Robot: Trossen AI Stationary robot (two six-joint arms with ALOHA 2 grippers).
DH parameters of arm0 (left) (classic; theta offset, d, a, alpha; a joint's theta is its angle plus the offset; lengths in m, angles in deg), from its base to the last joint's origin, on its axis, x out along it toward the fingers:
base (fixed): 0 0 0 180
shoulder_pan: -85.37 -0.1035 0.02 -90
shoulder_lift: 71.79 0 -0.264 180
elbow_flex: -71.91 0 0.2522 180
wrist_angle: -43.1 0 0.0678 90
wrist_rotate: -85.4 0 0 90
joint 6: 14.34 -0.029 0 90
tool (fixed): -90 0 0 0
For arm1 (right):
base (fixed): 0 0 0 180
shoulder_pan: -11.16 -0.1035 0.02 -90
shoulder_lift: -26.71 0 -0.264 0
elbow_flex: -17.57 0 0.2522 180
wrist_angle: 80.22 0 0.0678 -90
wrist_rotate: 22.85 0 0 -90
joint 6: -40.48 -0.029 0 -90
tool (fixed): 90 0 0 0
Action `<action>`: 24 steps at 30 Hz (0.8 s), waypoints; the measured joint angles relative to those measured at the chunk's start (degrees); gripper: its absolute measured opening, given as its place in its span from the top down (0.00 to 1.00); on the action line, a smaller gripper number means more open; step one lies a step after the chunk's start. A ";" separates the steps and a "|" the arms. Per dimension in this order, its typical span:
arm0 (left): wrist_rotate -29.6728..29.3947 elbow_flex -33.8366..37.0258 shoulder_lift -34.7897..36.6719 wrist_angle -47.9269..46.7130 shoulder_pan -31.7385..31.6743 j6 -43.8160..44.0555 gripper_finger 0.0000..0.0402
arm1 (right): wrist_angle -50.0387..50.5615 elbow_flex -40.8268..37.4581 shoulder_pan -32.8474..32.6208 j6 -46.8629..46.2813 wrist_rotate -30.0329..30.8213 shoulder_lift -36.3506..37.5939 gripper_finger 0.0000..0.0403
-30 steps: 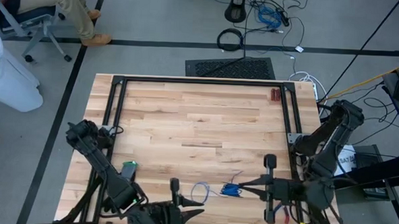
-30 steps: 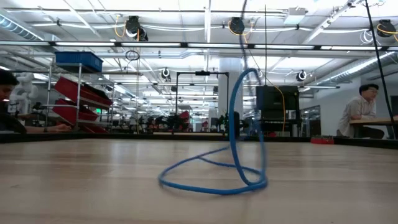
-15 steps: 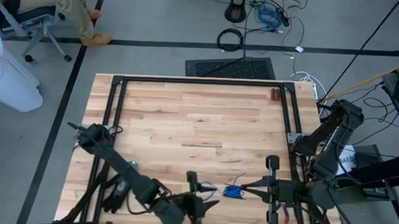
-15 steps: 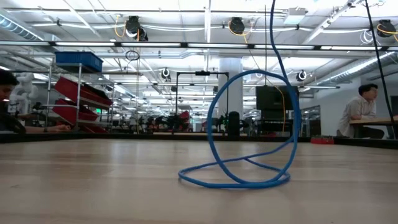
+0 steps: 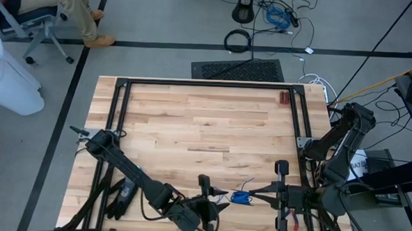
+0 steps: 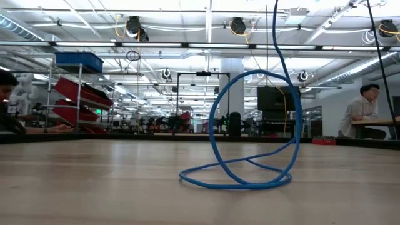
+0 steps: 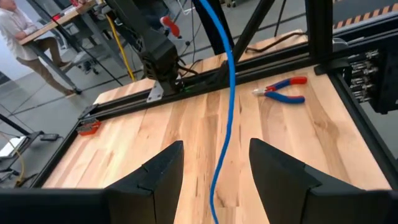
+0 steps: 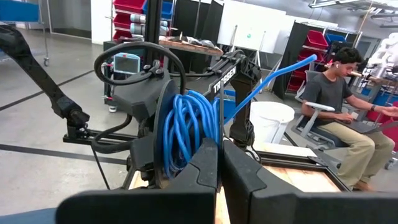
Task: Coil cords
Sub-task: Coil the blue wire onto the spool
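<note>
At the near edge of the wooden surface the two grippers face each other, close together. The right gripper is clenched on the coiled bundle of the cords; in the right wrist view the blue loops bunch against its closed fingers, with one strand running off ahead of them. The left gripper sits just beside that bundle, on its left, released, its fingers spread apart. The free length of the cords runs between those spread fingers without touching either, and continues away from the gripper across the boards. Seen from table height, the cords stand in one upright loop with a flatter loop lying on the surface beneath it, and a strand rising out of the top of the picture.

Ahead of the left gripper, red-and-blue-handled pliers lie on the surface near the black frame rail at the right arm's side. Beyond both grippers the middle and far part of the surface lies open up to the far frame rail. A small red object rests by the far right corner. A black glove lies behind the left gripper, near the surface's left near edge.
</note>
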 joint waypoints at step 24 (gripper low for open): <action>6.05 0.00 0.00 -1.75 -1.62 2.59 0.80 | 0.00 0.00 -0.02 0.00 0.05 0.00 1.00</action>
